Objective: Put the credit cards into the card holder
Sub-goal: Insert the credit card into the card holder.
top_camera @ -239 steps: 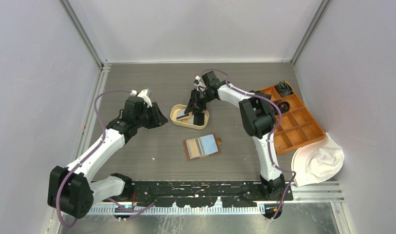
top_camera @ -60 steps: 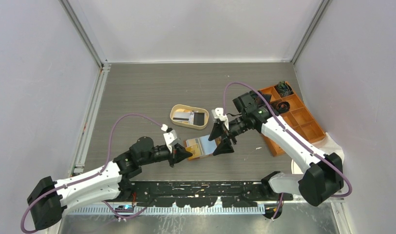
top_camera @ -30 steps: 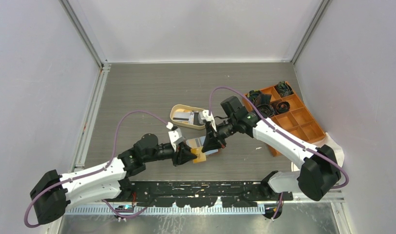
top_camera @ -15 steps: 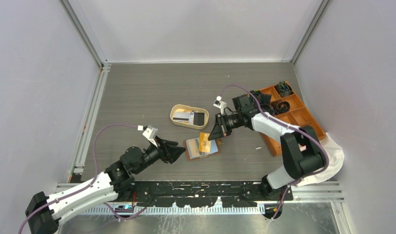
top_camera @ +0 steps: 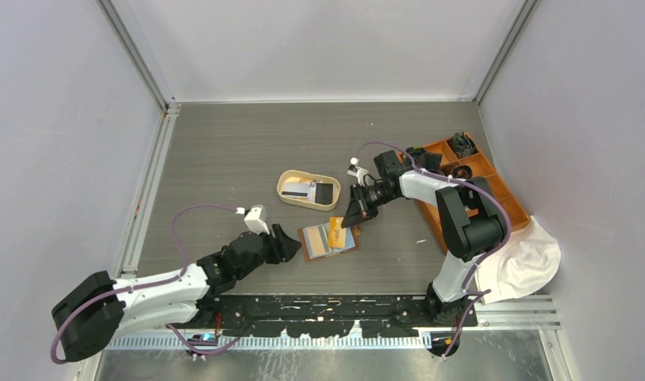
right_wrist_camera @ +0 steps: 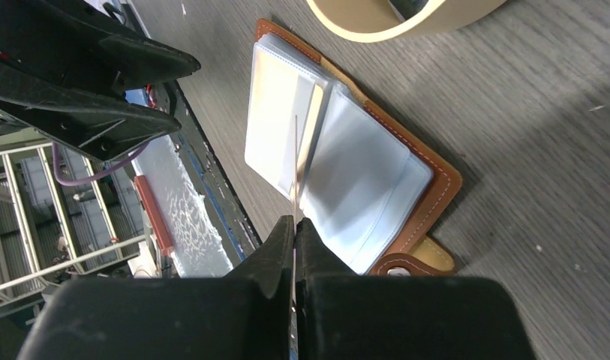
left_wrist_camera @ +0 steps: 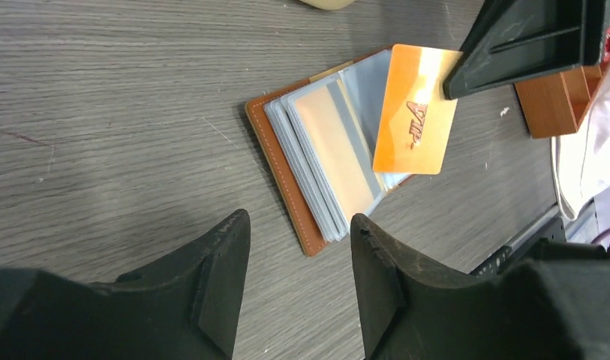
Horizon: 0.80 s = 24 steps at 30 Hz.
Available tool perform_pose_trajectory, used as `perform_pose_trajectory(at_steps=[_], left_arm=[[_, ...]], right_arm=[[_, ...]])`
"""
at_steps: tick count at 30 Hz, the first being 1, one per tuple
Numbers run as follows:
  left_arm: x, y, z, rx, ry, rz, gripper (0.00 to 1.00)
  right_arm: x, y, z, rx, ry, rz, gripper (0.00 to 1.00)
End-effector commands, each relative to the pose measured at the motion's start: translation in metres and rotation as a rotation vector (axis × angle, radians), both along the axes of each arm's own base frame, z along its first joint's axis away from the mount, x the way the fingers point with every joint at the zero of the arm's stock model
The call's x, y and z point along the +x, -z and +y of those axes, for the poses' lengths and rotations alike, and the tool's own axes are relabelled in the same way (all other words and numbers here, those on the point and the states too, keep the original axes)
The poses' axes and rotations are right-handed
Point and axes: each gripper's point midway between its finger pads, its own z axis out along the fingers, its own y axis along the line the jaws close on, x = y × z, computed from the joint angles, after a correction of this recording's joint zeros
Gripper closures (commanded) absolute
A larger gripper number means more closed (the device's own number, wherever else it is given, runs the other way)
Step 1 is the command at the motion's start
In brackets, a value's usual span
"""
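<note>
Top view, centre: right gripper (top_camera: 355,216) clamped on orange card (left_wrist_camera: 416,120), card over unfolded holder (left_wrist_camera: 286,187). Just left of holder: left gripper (left_wrist_camera: 298,225), fingers apart, empty.

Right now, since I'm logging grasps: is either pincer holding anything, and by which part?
The right pincer pinches the orange card by one edge, near a corner. The left pincer is open and holds nothing.
</note>
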Motion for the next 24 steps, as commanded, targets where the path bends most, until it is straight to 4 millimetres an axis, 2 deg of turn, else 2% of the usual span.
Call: perform_pose_trajectory(at_steps=[1,17,24], left_arm=[[0.023,-0.029,-0.013,-0.065,-0.069,-0.042,0.46],[0.027,-0.002,-0.019,0.036,-0.087,0.058,0.47],[0.027,0.013,-0.019,0.104,-0.09,0.1,0.47]], right_arm=[[0.008,-0.012,0.002,0.036,-0.021,-0.022,0.99],[0.007,-0.004,0.0,0.046,-0.005,0.059,0.99],[0.005,-0.011,0.004,0.091,-0.004,0.083,0.99]])
